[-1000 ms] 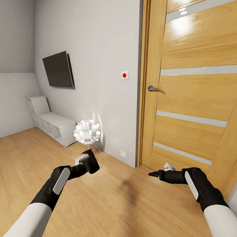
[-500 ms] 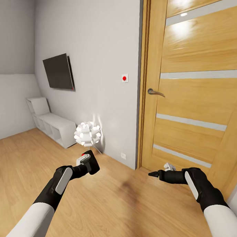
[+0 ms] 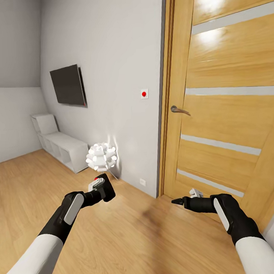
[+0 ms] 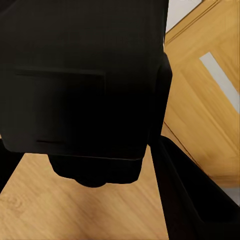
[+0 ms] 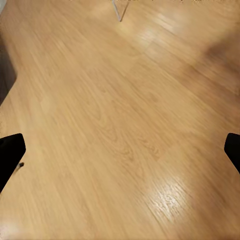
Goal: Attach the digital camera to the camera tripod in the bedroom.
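Wooden door [image 3: 227,109] and wall [image 3: 122,74] block ahead.

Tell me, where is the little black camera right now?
The camera is held in the left gripper, at the head view's lower left, above the wood floor and just in front of the glowing white lamp by the wall.

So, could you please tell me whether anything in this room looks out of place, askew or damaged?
Nothing stands out. The wooden door is shut and hangs straight, the TV sits level on the wall, and the white cube shelves and globe lamp stand upright. The left claw holds the digital camera above the floor.
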